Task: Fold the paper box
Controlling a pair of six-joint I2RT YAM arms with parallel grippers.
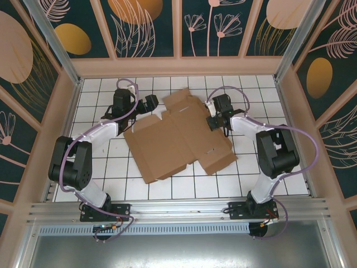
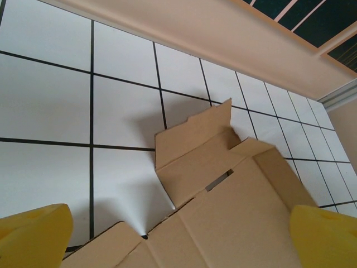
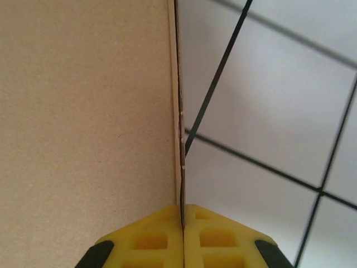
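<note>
The paper box point(image 1: 173, 139) is a flat brown cardboard sheet with flaps, lying across the middle of the white gridded table. My right gripper point(image 1: 213, 121) is at the sheet's right edge. In the right wrist view its yellow jaws point(image 3: 183, 220) are pressed together on the thin edge of the cardboard point(image 3: 83, 111). My left gripper point(image 1: 153, 103) hovers by the sheet's far left corner. Seen from the left wrist, it point(image 2: 178, 240) stands wide open above the flaps point(image 2: 195, 151), one yellow fingertip point(image 2: 33, 234) at each lower corner and nothing between them.
Pale wooden walls point(image 1: 178, 67) close in the table at the back and both sides, and an aluminium rail point(image 1: 178, 209) runs along the near edge. Bare gridded table point(image 1: 268, 173) lies to the right of the sheet and in front of it.
</note>
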